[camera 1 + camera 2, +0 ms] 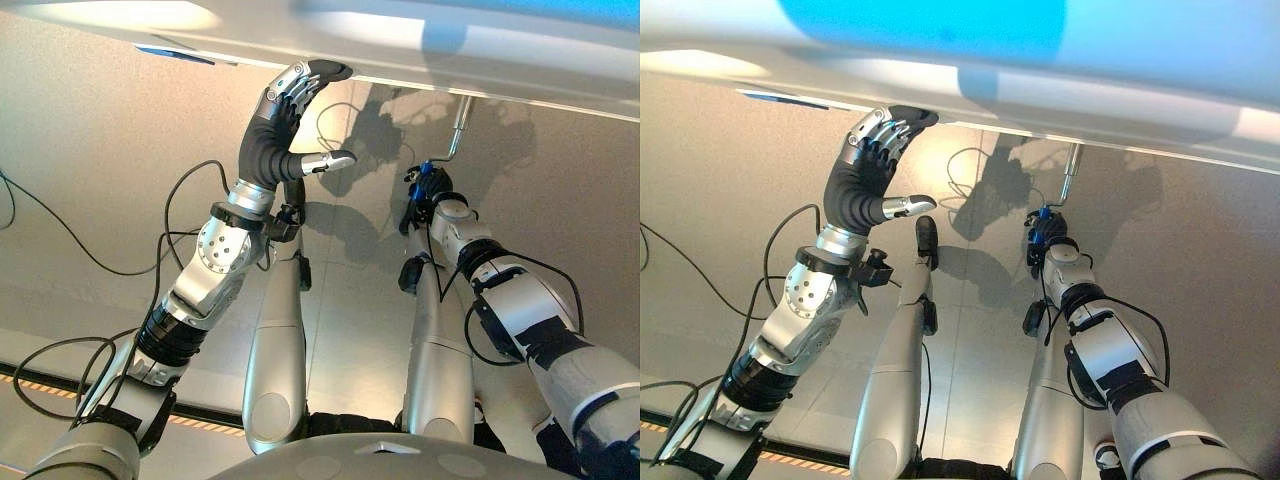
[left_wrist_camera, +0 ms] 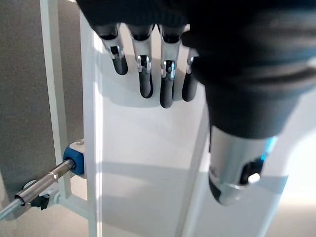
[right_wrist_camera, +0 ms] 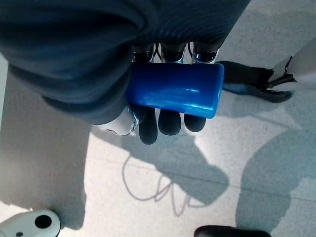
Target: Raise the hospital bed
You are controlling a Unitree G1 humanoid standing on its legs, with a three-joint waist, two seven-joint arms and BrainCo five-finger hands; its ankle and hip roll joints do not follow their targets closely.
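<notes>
The white foot end of the hospital bed (image 1: 420, 45) runs across the top of the eye views. A thin metal crank rod (image 1: 459, 127) comes down from it to a blue handle (image 3: 175, 91). My right hand (image 1: 432, 200) is shut on that handle, with its fingers (image 3: 163, 123) curled round it. Further left, my left hand (image 1: 283, 120) is raised to the bed's lower edge, open. Its straight fingers (image 2: 146, 74) rest against the white panel (image 2: 143, 148) and the thumb (image 1: 328, 160) sticks out to the side. The rod's far end (image 2: 42, 183) enters a blue and white fitting (image 2: 76, 158) on the frame.
Grey floor (image 1: 100, 130) lies below the bed. A yellow and black striped line (image 1: 200, 421) crosses it at the lower left. White frame bars (image 2: 52, 74) stand beside the bed's panel.
</notes>
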